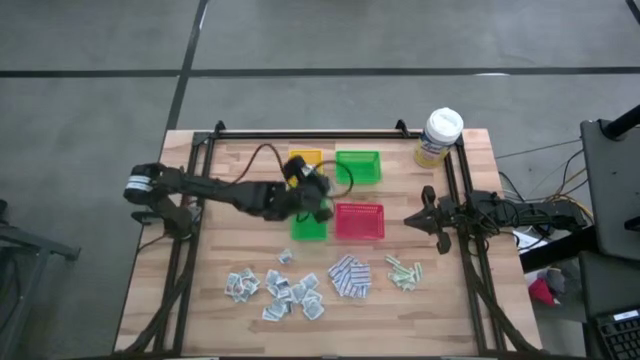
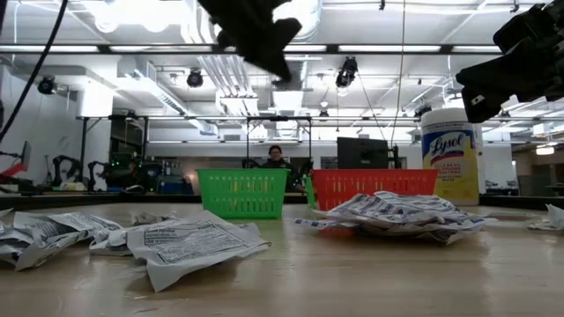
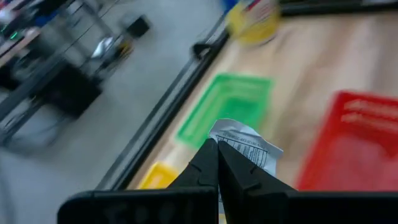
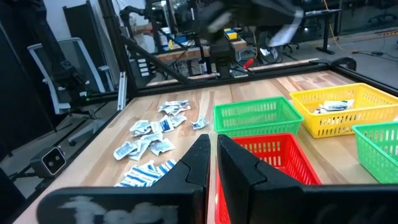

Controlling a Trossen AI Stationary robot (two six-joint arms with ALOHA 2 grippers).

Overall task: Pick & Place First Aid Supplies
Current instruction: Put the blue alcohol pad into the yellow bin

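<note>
Your left gripper is clamped shut on one white-grey printed sachet — held in the air above the cluster of small plastic baskets in the middle of the wooden bench. In the high view that gripper sits over the gap between the yellow basket and the near green basket. The wrist view shows the sachet crumpled, sticking out past the fingertips, with the far green basket and the red basket below it.

Landmark is the red basket:
- near green basket stands just off its left side; far green basket sits just behind it; yellow basket behind-left, and it has at least one packet in it.
- blue-and-white patterned pads in a pile just in front of it.
- pale green strips in front and to the right, near the pads.
- loose white-grey sachets scattered in front and to the left, well apart from the basket.
- yellow canister with white lid stands upright behind and to the right, at the bench's back corner.

Your right gripper waits to the right of the red basket, off the bench surface — fingers nearly together with a thin gap, nothing between them.

Low view: a person sits in the room behind the baskets, clear of both arms.
</note>
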